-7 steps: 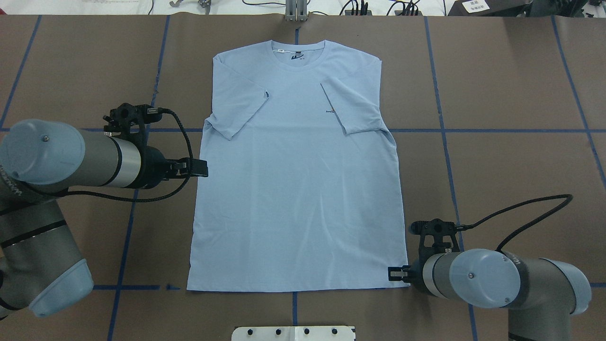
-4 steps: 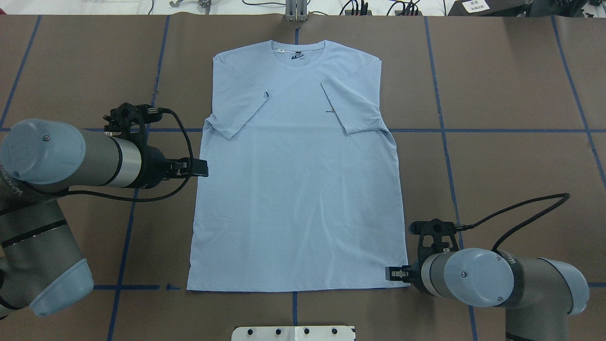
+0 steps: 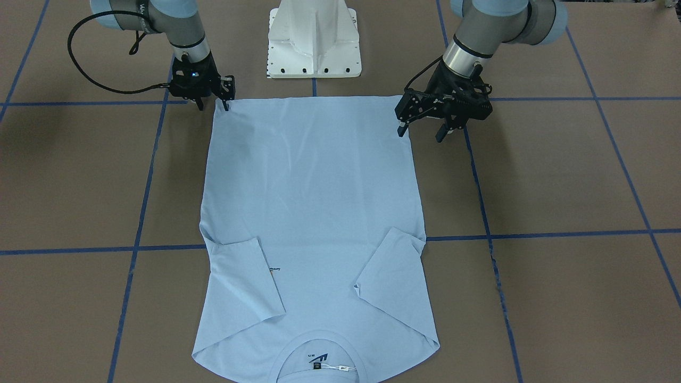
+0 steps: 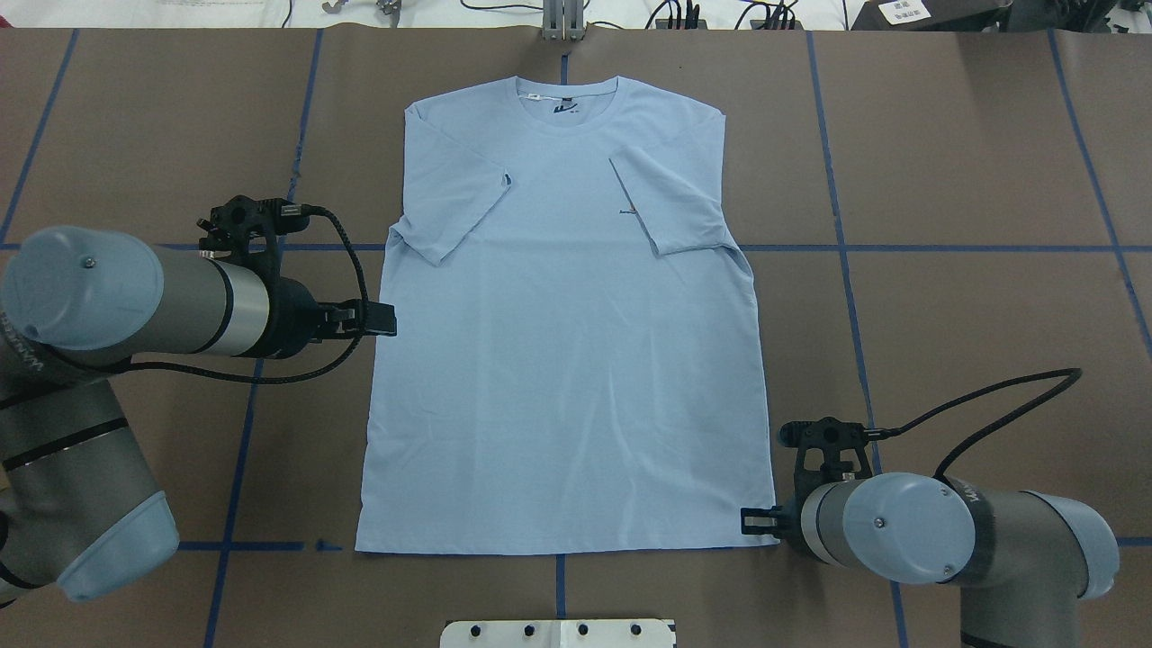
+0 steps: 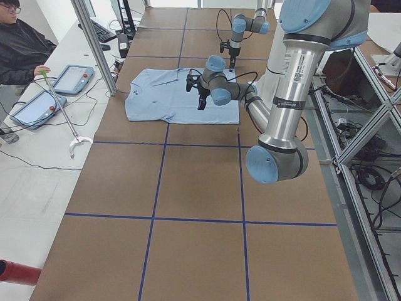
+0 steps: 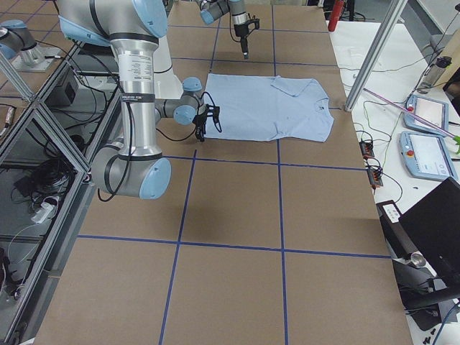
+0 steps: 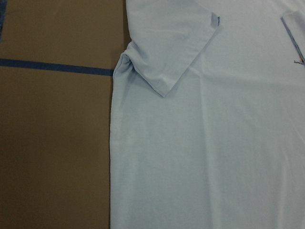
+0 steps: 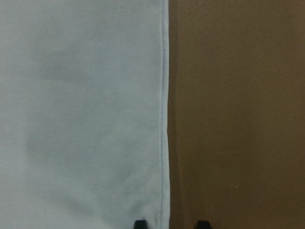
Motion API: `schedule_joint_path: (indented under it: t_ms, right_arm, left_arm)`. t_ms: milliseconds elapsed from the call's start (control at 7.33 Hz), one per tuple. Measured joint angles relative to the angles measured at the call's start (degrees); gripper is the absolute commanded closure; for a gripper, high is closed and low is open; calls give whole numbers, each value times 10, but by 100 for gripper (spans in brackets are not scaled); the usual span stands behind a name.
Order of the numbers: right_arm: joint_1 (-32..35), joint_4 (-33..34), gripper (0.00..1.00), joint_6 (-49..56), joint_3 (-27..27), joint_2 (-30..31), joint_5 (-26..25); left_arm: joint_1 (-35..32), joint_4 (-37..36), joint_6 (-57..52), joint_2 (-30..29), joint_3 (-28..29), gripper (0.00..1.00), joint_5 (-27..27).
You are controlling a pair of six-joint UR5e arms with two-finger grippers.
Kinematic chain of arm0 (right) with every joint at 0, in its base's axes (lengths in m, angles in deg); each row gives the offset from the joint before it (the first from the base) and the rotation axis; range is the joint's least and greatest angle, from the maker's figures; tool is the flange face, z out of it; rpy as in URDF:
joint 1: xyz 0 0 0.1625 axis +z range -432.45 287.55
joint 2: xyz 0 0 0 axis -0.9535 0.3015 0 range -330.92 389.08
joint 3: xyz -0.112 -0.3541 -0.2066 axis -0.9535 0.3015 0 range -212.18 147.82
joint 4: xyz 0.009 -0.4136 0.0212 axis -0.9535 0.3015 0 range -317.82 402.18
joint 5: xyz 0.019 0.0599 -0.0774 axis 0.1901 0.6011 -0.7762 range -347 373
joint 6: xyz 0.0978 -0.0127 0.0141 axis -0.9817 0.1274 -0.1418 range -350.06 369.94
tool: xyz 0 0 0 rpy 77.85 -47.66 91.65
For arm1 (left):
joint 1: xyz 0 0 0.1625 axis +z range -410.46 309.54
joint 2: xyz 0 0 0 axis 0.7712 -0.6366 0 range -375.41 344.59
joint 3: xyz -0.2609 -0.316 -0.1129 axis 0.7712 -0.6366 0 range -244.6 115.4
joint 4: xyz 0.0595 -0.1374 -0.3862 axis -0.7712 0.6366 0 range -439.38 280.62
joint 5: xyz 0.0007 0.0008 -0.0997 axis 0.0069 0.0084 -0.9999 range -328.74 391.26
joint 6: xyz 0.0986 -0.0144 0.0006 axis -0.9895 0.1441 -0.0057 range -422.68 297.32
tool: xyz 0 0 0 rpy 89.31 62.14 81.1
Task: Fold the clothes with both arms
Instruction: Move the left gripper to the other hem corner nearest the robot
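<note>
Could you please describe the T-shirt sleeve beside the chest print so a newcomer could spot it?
On the brown table lies a light blue T-shirt, collar at the far side. The sleeve on the robot's right is folded inward; unlike the other sleeve, its edge meets the dark print.

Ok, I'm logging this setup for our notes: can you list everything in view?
T-shirt: one, light blue, flat mid-table, sleeves folded in, collar away from the robot.
Table: one, brown with blue tape lines, under everything.
Pedestal: one, white, just beyond the hem.
Tablets: two, grey-blue, on the side bench.
Person: one, dark top, at that bench.
Arms: two, grey with light blue caps, either side of the shirt.
Left gripper: one, black, open, at the shirt's side edge.
Right gripper: one, black, open, straddling the edge at a hem corner.
</note>
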Motion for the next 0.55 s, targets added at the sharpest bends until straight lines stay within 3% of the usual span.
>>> schedule_joint_path:
  t_ms: [546]
  right_arm:
    - [0,0,100,-5,-1,0,-3]
  left_arm:
    - [1,0,-3,0,3,0,0]
